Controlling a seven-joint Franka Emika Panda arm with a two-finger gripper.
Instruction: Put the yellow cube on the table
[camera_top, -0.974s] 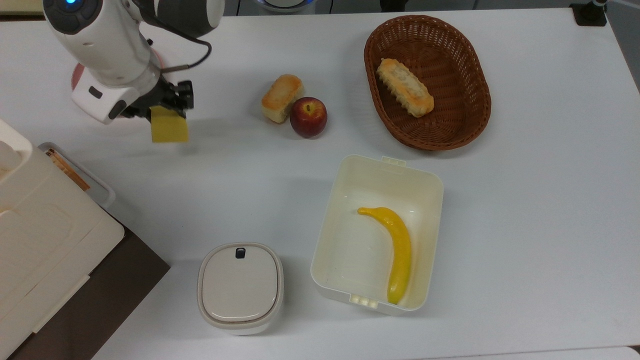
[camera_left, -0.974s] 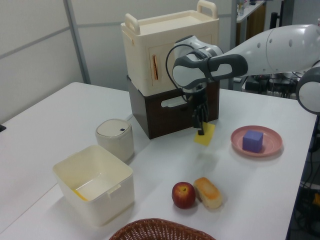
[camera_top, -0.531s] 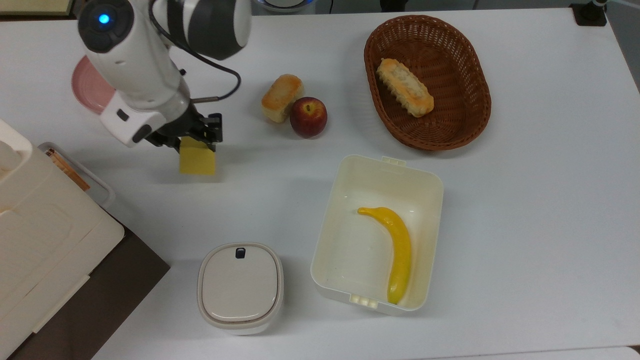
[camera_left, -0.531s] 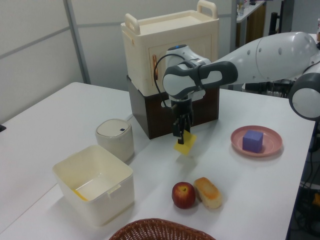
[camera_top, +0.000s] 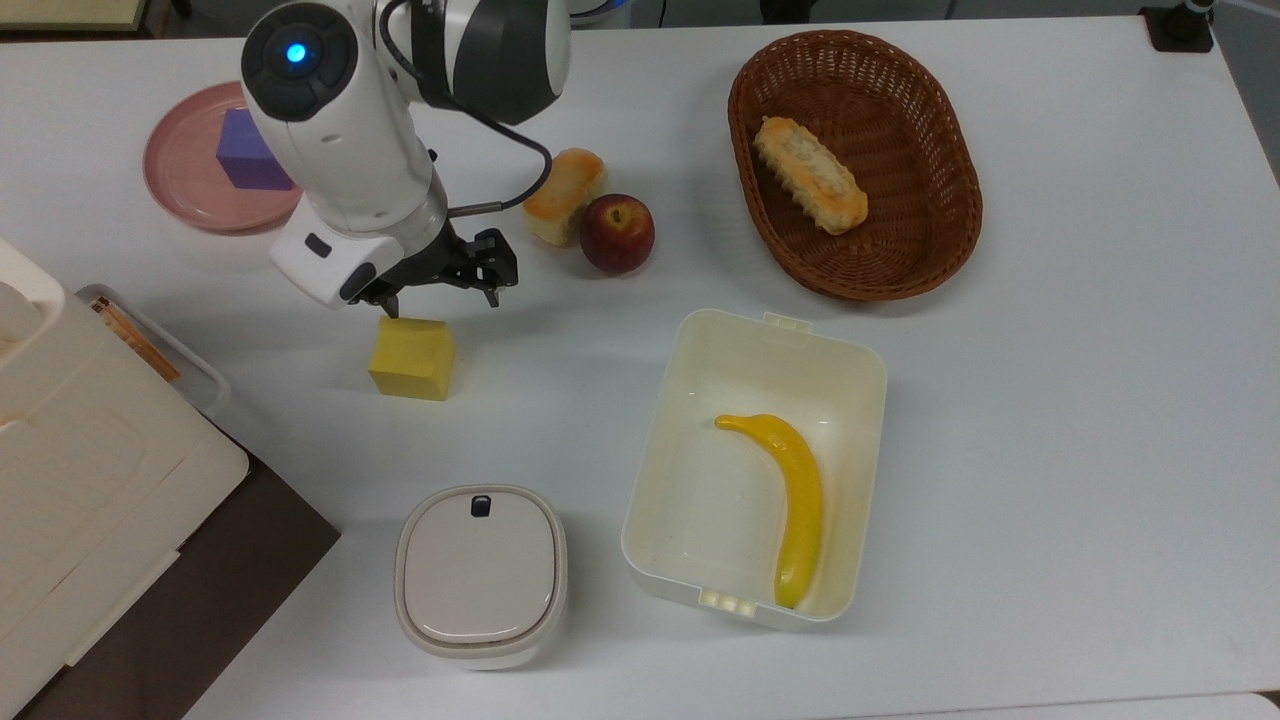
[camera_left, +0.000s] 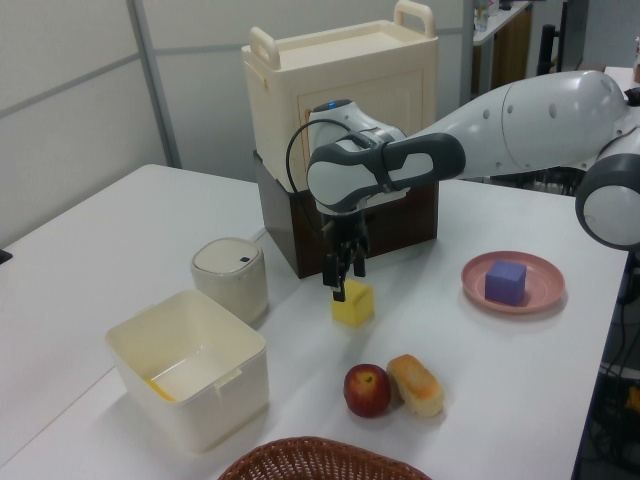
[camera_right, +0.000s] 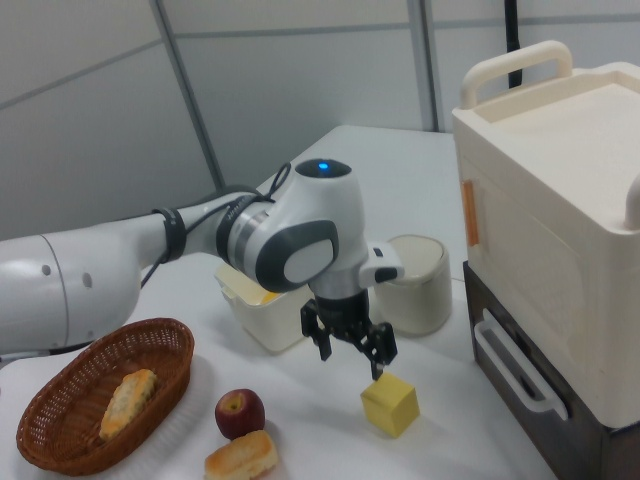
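The yellow cube rests on the white table, free of any grip. My gripper hangs just above and slightly beside it, open, with its two fingers spread wide and nothing between them. In the top view the cube lies just below the fingertips, a small gap apart from them. In the right view the nearer fingertip hovers over the cube's upper left edge.
A pink plate carries a purple cube at the top view's upper left. Bread and an apple lie right of the gripper. An open white box holds a banana. A lidded pot, a basket and a cream cabinet stand around.
The gripper carried the yellow cube away from the pink plate toward the table's middle, lowered it, then opened. The cube now sits on the table and the fingers have lifted off it.
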